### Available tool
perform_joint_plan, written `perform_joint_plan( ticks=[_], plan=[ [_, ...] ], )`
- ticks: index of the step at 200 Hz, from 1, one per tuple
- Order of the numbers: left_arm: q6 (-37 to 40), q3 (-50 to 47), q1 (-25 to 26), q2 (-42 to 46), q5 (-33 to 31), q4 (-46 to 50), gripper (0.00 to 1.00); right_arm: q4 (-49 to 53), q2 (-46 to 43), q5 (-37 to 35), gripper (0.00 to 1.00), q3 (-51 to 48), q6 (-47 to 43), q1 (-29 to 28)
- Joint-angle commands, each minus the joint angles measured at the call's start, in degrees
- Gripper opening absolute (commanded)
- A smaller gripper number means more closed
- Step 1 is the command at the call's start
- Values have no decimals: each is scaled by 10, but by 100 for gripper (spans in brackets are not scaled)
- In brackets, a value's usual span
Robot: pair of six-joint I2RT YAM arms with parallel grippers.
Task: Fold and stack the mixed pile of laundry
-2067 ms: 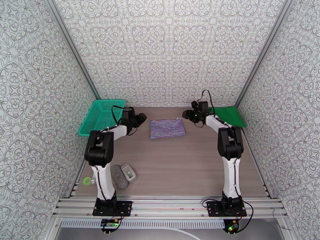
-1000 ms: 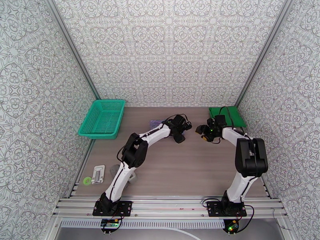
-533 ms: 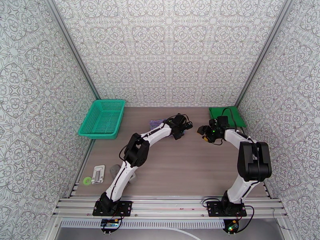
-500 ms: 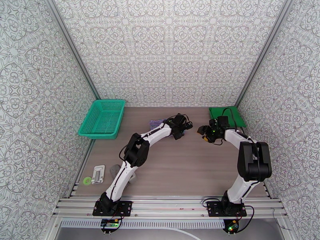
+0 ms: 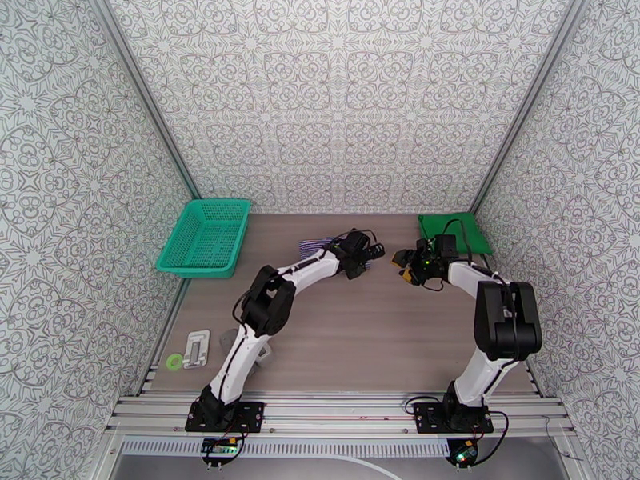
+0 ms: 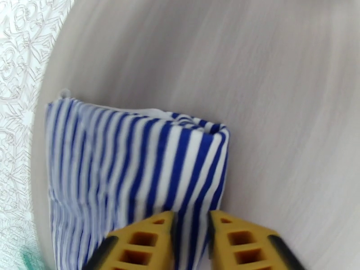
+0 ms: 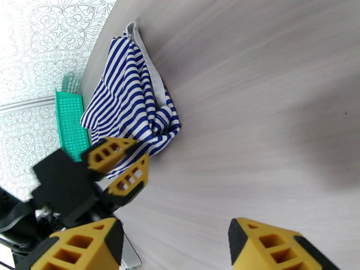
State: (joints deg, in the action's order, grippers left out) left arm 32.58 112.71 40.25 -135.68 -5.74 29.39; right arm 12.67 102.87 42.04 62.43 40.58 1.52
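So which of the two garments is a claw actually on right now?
The blue-and-white striped top: the left gripper has its fingers either side of its folded edge. The plain green shirt lies apart in the far right corner.

Patterned grey-white walls [image 5: 344, 98] on three sides; aluminium corner posts [image 5: 150, 106]; pale wood-grain table [image 5: 360, 338]; slotted rail [image 5: 344, 408] at near edge; even light.

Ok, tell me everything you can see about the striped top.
The striped top is soft cloth with thin navy-and-white stripes and a white-trimmed edge, folded into a rumpled, roughly rectangular bundle with a bunched corner. It lies flat on the wooden table near the back, right of the teal basket. The left gripper straddles one edge, fingers parted.
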Motion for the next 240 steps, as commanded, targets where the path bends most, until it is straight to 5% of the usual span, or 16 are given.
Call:
perform_joint_plan(
  ticks=[1, 61, 128, 179, 224, 240],
  plan=[
    [28, -14, 4, 40, -18, -11, 56, -9, 8, 16, 66, -3, 4, 3],
    [94, 4, 11, 1, -45, 18, 75, 2, 4, 17, 66, -8, -8, 12],
    [108, 62, 10, -66, -55, 60, 78, 6, 1, 17, 66, -11, -8, 17],
    [99, 41, 8, -51, -64, 33, 27, 5, 3, 13, 65, -12, -3, 16],
    [93, -36, 3, 17, -54, -53, 2, -68, 14, 49, 70, -28, 58, 14],
    [85, -61, -1, 41, -50, -85, 0, -102, 24, 63, 74, -34, 85, 6]
  ],
)
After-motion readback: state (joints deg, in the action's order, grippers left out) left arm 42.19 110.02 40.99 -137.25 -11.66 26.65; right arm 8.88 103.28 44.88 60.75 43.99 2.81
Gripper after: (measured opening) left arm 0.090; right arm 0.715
